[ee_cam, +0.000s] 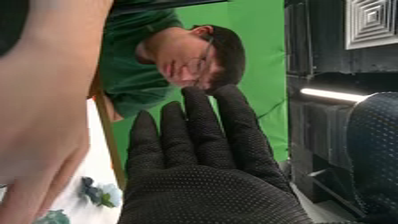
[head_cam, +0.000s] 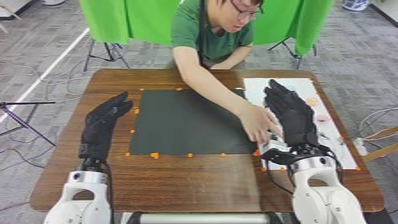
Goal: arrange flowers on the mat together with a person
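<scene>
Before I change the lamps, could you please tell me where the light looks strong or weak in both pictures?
Head view: the white sheet is bright, the dark mat shows no strong glare; right wrist view: a lit strip glows against a dark background, and the black glove stays free of bright glare.

Wooden table (head_cam: 195, 187) bears dark mat (head_cam: 178, 122), white sheet (head_cam: 256, 89).

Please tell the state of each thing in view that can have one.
Dark rectangular mat: flat on brown wooden table.
White rectangular sheet: flat, partly covered.
Pale blue flower: resting on the sheet.
Black-gloved left hand: open, left of the mat.
Black-gloved right hand: open, fingers straight, above the sheet.
Person's bare hand: lowered beside the right hand.
</scene>
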Robot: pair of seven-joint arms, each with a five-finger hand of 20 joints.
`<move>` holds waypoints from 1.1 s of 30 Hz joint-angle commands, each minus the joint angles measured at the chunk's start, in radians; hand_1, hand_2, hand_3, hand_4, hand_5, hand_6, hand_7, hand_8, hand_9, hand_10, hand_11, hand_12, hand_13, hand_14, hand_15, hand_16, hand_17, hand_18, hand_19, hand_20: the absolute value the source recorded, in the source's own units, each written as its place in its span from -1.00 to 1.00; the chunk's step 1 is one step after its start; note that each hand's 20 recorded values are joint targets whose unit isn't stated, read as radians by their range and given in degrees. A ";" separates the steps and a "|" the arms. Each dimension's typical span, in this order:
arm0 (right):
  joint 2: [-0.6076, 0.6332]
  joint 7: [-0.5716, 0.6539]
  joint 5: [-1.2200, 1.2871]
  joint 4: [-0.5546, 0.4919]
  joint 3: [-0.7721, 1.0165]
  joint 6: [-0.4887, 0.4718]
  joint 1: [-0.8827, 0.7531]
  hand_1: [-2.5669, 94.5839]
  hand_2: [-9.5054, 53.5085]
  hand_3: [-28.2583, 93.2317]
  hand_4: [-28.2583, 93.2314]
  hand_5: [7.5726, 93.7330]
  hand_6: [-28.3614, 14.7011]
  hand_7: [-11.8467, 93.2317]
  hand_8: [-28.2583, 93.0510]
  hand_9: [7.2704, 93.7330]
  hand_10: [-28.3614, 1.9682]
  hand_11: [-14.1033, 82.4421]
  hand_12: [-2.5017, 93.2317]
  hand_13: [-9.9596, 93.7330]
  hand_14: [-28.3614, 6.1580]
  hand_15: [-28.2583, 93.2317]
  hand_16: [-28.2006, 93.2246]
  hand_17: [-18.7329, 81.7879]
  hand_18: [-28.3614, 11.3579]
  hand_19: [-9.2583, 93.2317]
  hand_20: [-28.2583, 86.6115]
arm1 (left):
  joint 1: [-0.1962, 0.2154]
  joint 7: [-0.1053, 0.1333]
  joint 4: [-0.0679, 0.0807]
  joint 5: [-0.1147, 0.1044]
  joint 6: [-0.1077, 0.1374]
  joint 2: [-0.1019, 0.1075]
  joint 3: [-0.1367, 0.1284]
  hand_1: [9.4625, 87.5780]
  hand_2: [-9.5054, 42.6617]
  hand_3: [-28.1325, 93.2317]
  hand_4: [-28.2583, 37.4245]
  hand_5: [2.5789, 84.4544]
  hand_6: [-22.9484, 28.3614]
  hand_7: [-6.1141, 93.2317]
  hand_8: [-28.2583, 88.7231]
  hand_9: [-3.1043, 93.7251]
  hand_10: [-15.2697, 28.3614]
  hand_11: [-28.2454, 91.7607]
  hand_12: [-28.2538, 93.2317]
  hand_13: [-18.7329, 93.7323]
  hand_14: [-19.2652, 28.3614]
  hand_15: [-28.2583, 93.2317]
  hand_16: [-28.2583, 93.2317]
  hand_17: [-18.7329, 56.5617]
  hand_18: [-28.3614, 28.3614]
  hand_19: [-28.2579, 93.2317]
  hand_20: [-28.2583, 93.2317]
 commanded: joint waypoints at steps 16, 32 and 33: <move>-0.004 0.005 -0.064 -0.016 0.019 -0.029 -0.026 -0.59 -0.81 0.67 -0.82 -0.32 0.09 -0.61 -0.69 -0.34 -0.09 -0.65 -0.79 -0.39 0.21 -0.43 -0.52 -0.38 0.19 -0.83 -0.18 | 0.036 -0.009 -0.018 -0.029 0.200 0.000 0.014 -0.40 -0.69 0.49 -0.73 0.14 0.03 -0.61 -0.62 0.10 0.31 -0.19 -0.29 0.06 0.48 -0.32 -0.54 -0.26 0.31 -0.47 -0.23; 0.004 0.054 -0.059 -0.020 0.002 0.020 -0.028 -0.58 -0.75 0.67 -0.83 -0.30 0.10 -0.60 -0.69 -0.32 -0.08 -0.64 -0.78 -0.38 0.22 -0.42 -0.52 -0.37 0.19 -0.83 -0.18 | 0.033 0.009 -0.011 -0.096 0.189 0.000 0.021 -0.36 -0.29 0.45 -0.95 0.19 0.04 -0.58 -0.63 0.16 0.36 -0.16 -0.31 0.12 0.49 -0.27 -0.58 -0.12 0.32 -0.45 -0.20; 0.005 0.058 -0.050 -0.021 0.001 0.025 -0.027 -0.58 -0.75 0.67 -0.83 -0.29 0.10 -0.60 -0.69 -0.32 -0.08 -0.64 -0.78 -0.38 0.22 -0.42 -0.52 -0.37 0.19 -0.83 -0.18 | 0.030 0.017 -0.008 -0.107 0.191 -0.005 0.020 -0.37 -0.34 0.45 -0.92 0.19 0.05 -0.58 -0.63 0.15 0.37 -0.16 -0.31 0.12 0.49 -0.28 -0.58 -0.13 0.31 -0.45 -0.20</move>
